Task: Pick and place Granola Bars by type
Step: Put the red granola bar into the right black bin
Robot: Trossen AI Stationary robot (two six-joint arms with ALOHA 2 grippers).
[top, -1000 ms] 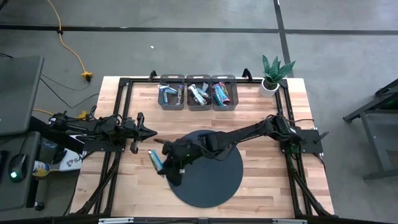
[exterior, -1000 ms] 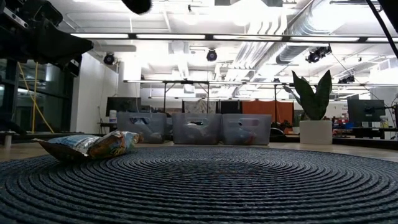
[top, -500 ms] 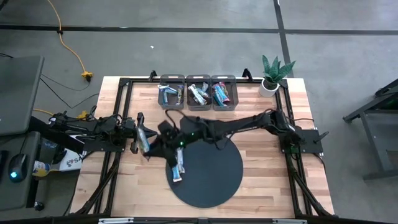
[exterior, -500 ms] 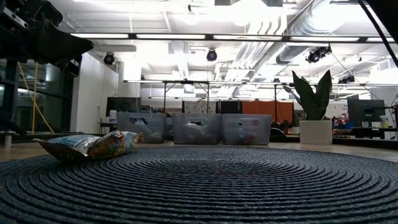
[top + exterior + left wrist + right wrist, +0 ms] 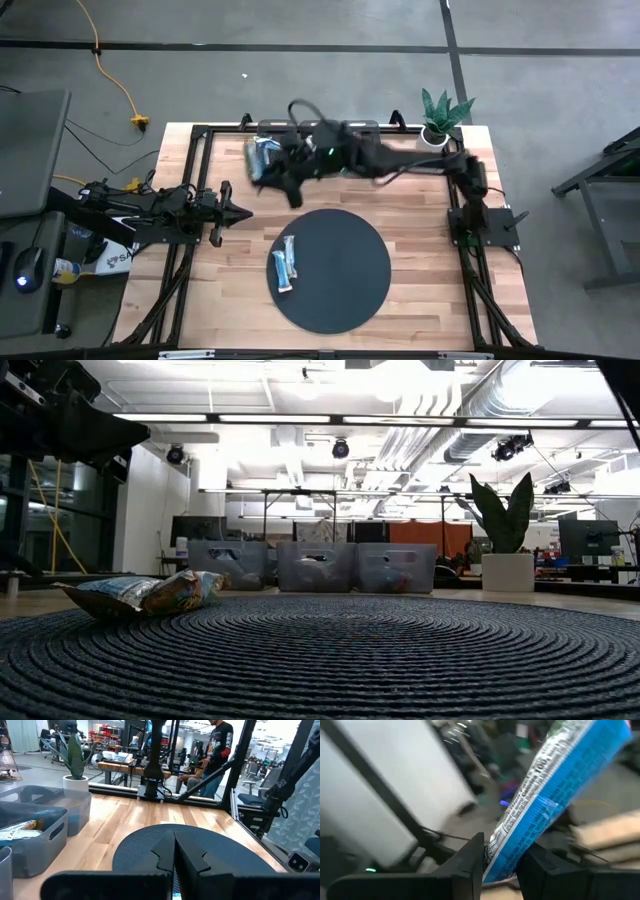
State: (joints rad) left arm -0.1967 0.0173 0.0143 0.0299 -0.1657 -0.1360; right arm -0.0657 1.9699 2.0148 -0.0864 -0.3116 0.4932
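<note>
A light blue granola bar (image 5: pixel 259 157) hangs over the left grey bin (image 5: pixel 270 126) at the table's far side, with my right gripper (image 5: pixel 270 166) shut on it. In the right wrist view the bar (image 5: pixel 555 785) sticks out past my right gripper (image 5: pixel 502 856). Two more light blue bars (image 5: pixel 285 268) lie flat on the left edge of the round dark mat (image 5: pixel 340 270); the low view shows them (image 5: pixel 140 594) on the mat. My left gripper (image 5: pixel 240 211) waits shut at the table's left, level, and is also shut in its wrist view (image 5: pixel 175 857). My right gripper pinches the light blue bar by one end (image 5: pixel 506 845) between its two fingers (image 5: pixel 470 862). The rest of the bar reaches out beyond the fingertips. The bar is lifted clear, above the left bin.
Three grey bins (image 5: pixel 315 566) with sorted bars stand in a row at the far edge, a potted plant (image 5: pixel 437 120) to their right. A black frame rail (image 5: pixel 200 150) runs around the wooden tabletop. People show in the room beyond (image 5: pixel 217 745).
My right gripper has risen from the mat's left edge and swung toward the table's far edge, over the left bin, rolling a little. It has carried the light blue bar along, lifted clear. The two bars on the mat have stayed where they were.
</note>
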